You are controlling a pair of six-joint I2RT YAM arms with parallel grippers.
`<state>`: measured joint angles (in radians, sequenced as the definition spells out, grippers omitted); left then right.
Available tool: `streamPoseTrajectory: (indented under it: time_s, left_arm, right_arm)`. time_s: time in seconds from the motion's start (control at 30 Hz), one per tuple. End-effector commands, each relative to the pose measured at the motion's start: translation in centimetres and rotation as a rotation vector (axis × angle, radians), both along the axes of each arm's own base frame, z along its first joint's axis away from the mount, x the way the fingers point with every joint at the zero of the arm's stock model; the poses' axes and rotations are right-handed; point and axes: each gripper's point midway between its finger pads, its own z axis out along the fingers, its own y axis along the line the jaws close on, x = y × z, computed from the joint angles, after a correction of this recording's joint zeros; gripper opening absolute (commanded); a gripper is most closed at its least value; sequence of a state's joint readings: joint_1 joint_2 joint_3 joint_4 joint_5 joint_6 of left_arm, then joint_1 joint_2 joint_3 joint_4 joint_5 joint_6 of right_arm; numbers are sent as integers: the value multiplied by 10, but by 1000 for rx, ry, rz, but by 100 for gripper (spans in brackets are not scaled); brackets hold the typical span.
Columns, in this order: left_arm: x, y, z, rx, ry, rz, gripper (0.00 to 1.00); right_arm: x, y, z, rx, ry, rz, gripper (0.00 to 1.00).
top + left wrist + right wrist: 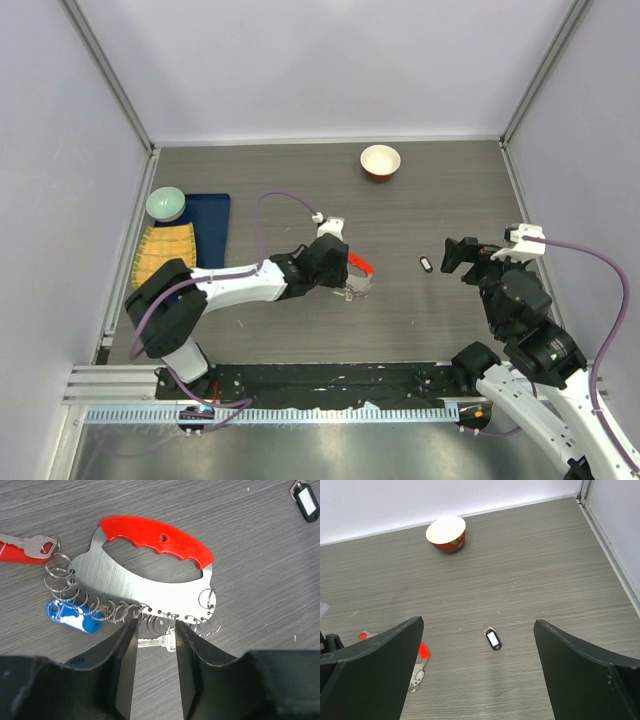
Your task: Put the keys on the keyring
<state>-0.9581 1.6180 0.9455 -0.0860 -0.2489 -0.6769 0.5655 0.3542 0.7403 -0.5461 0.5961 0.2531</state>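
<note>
The left tool (pixel 153 627) is held low over the desk (pixel 430 200), its two dark fingers (pixel 125 670) parted by only a narrow gap. Within that gap a silvery key (pixel 155 642) is seen lying flat, just below the lower edge of the keyring (pixel 150 575). Nothing appears to be pinched, though contact between the pads and the small rings cannot be made out for certain.

The keyring is laid flat near the middle of the desk: a brushed metal plate topped by a red curved grip, with a row of small wire rings hung along its lower edge. A blue-headed key (pixel 75 617) is attached at the lower left of that row. A red-headed key (pixel 25 547) is placed at the upper left end, its ring against the outermost rings.

The right tool (pixel 479 621) is spread wide and held above the desk, well apart from the keyring. Between its fingers, on the desk beyond them, a black-and-white oval key (pixel 493 639) is found lying alone. Farther back a red bowl with a white inside (pixel 446 532) is set near the rear wall.
</note>
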Motion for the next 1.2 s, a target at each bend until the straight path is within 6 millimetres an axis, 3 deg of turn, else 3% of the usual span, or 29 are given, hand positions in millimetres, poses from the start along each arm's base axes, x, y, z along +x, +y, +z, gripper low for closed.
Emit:
streamPoseTrajectory:
  time_s: [0.0, 0.57, 0.83, 1.17]
  left_arm:
    - [17, -19, 18, -51, -77, 24, 38]
    - [12, -6, -25, 62, -23, 36, 34]
    - [6, -10, -40, 77, 25, 12, 33]
    - [1, -13, -48, 76, 57, -6, 18]
  right_arm:
    - [5, 5, 4, 4, -15, 14, 100]
    - [5, 6, 4, 3, -17, 19, 100]
    - [5, 7, 4, 1, -18, 24, 100]
    - [5, 10, 4, 6, -21, 39, 100]
